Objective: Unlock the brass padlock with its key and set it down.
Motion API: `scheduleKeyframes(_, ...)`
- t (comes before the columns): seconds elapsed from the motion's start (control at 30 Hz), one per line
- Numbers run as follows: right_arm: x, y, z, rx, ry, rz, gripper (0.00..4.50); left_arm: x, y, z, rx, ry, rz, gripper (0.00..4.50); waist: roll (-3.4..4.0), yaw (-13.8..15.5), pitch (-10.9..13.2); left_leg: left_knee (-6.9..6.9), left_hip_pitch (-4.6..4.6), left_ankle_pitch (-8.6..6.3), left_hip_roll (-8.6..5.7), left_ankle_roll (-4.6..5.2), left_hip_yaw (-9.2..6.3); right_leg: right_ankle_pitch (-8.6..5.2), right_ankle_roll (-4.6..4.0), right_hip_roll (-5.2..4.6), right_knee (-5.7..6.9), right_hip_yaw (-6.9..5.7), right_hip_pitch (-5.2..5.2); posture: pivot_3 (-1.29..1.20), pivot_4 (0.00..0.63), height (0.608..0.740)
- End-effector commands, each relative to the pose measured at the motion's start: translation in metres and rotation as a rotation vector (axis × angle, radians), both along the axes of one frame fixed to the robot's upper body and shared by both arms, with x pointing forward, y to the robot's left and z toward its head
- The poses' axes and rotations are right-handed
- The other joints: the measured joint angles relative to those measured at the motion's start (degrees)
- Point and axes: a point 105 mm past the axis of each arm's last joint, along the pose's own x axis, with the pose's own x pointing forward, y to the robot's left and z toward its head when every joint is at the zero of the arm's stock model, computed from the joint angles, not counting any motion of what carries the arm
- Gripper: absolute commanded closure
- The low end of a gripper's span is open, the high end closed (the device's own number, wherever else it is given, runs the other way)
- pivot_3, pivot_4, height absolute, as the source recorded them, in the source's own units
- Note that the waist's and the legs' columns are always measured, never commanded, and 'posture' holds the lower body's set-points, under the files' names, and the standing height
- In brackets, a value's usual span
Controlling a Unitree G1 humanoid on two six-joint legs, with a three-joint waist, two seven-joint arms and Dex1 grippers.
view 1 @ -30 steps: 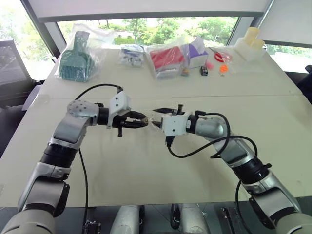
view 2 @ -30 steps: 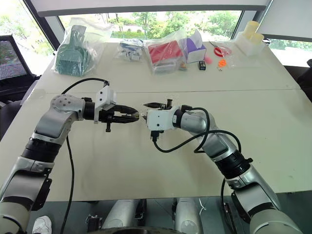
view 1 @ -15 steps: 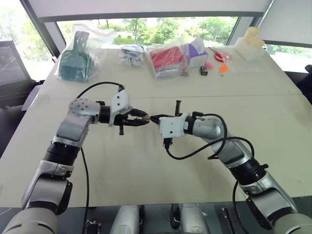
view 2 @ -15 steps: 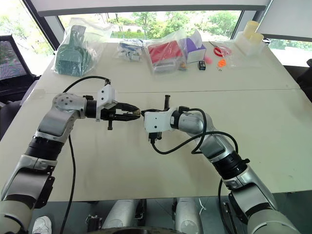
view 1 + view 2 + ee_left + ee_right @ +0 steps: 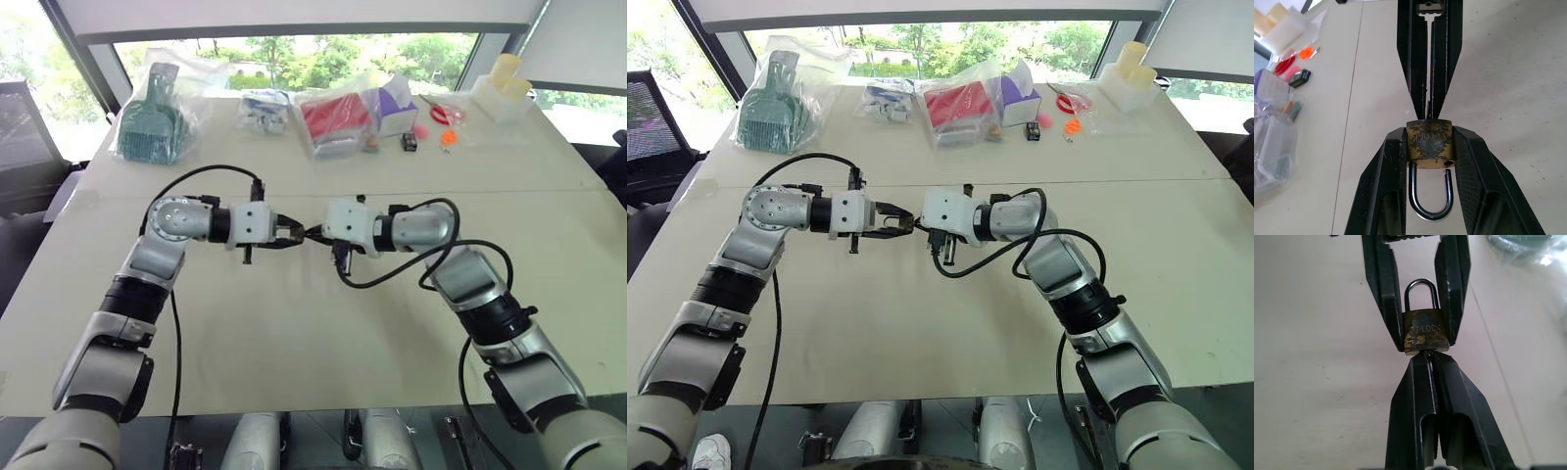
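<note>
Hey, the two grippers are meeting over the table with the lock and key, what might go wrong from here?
The left gripper pinches the brass padlock only by its sides, so a twist could spin or slip it. The right gripper holds the thin key edge-on between its fingers; it might slide or skew at the keyway. Both are above the table, so a dropped part could fall and bounce away.

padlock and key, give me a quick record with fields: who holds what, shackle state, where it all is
brass padlock: clamped by its body between the left gripper fingers, held above the table
shackle: appears open, loop pointing back toward the left wrist
key: pinched in the shut right gripper, tip at the padlock's bottom face
keyway: contact point hidden, insertion depth unclear
set down: not yet
</note>
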Motion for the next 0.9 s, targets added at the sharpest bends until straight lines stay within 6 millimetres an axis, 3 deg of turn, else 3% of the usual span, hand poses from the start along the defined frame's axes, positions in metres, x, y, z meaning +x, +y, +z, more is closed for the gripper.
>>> scheduleKeyframes(0.03,0.001,0.003,0.014,-0.071,-0.329,0.056,4.46,0.000,-0.005,0.024,-0.146,0.121,-0.001,3.74,0.00,0.04,0.00,0.00,0.00,0.00,0.00,0.00,0.00,0.00,0.00,0.00,0.01,0.00,-0.01,0.00,0.150,0.740)
scheduleKeyframes(0.13,-0.005,-0.003,0.008,-0.094,-0.439,0.100,3.61,-0.003,0.003,0.020,-0.148,0.245,0.008,3.74,0.00,0.00,0.00,0.00,-0.01,0.00,-0.01,0.00,0.00,-0.01,0.02,-0.01,0.01,0.01,-0.01,0.00,0.150,0.740)
scheduleKeyframes(0.37,-0.013,-0.004,0.010,-0.068,-0.534,0.144,0.02,-0.006,0.005,0.023,-0.172,0.323,0.002,3.74,0.00,-0.32,0.00,0.00,0.01,0.02,0.01,-0.03,0.00,-0.01,0.01,-0.01,0.05,0.01,-0.01,0.00,0.150,0.740)
scheduleKeyframes(0.73,-0.017,0.008,0.021,-0.040,-0.652,0.210,0.02,-0.006,-0.001,0.025,-0.199,0.357,-0.012,3.74,0.00,-0.26,0.00,0.00,0.01,0.02,0.00,-0.03,0.00,-0.01,0.01,-0.01,0.05,0.03,-0.01,0.00,0.150,0.740)
scheduleKeyframes(0.83,-0.015,0.009,0.021,-0.045,-0.672,0.217,0.95,-0.007,-0.002,0.027,-0.209,0.367,-0.016,3.74,0.00,-0.33,0.00,0.00,0.01,0.02,0.01,-0.03,0.00,-0.01,0.01,-0.01,0.05,0.03,-0.01,0.00,0.150,0.740)
scheduleKeyframes(0.9,-0.014,0.010,0.021,-0.048,-0.685,0.220,1.91,-0.008,-0.002,0.029,-0.219,0.380,-0.023,3.74,-0.01,-0.31,0.00,0.00,0.01,0.02,0.01,-0.03,0.00,-0.01,0.01,-0.01,0.05,0.03,-0.01,0.00,0.150,0.740)
